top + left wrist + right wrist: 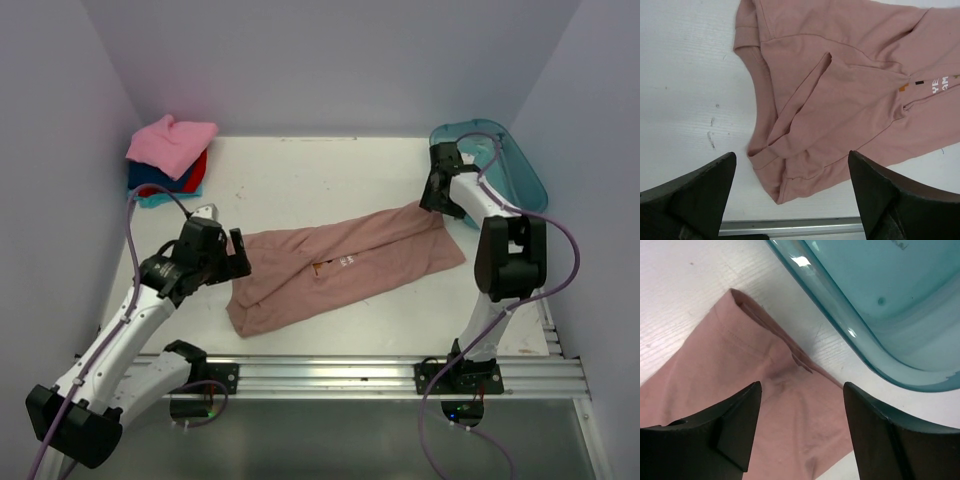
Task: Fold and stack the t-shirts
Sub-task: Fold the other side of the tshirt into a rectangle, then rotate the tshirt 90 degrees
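The tee (pixel 345 265) lay as a long, rumpled strip slanting across the desk (pixel 300 180), with its small print showing near the middle. The left hand (pixel 236 256) hovered over the strip's near-left end, fingers spread wide and holding nothing. The right hand (pixel 437 196) hung over the far-right end, just beside the tub (pixel 505 165), its fingers also apart and empty. A stack (pixel 170 158) of folded tees sat in the far-left corner, with the bright pink one on top.

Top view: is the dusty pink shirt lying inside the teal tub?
No, the shirt lies stretched out on the table, beside the tub.
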